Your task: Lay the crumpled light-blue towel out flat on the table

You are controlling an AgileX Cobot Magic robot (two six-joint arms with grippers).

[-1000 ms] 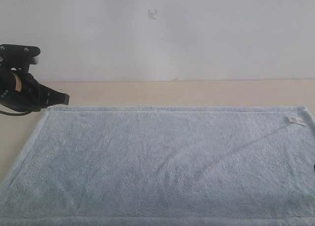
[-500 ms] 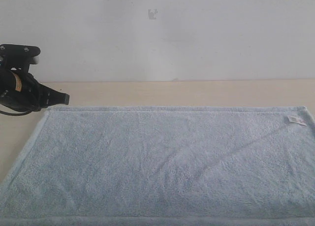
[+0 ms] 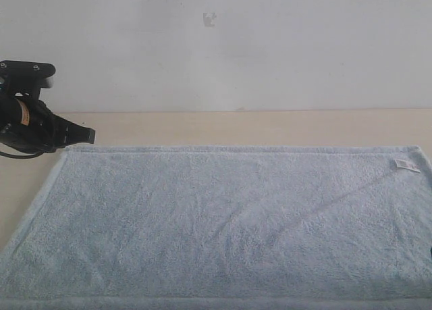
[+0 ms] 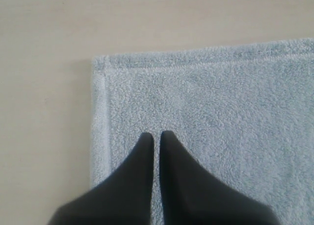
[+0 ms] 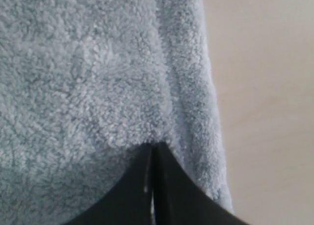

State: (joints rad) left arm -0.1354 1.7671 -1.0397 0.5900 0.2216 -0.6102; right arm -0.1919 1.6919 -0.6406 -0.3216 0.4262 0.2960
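The pale-blue towel (image 3: 229,215) lies spread nearly flat on the beige table (image 3: 236,126), with one shallow diagonal crease and its white label (image 3: 405,165) near the far right corner. My left gripper (image 3: 90,134) hovers at the far left corner. In the left wrist view this gripper (image 4: 157,135) is shut above the towel's corner (image 4: 196,102) and holds nothing. My right gripper (image 5: 153,145) is shut, its tips pinched into the towel (image 5: 88,73) just inside the hemmed edge. In the exterior view only a dark speck of it (image 3: 430,252) shows at the right border.
A plain white wall (image 3: 223,46) rises behind the table. Bare tabletop runs along the far side and to the left of the towel (image 4: 44,112). More bare table lies beyond the towel's right hem (image 5: 265,112).
The dark speck of the right gripper at the exterior view's right border now sits lower than a second ago. The left arm and the towel look unchanged.
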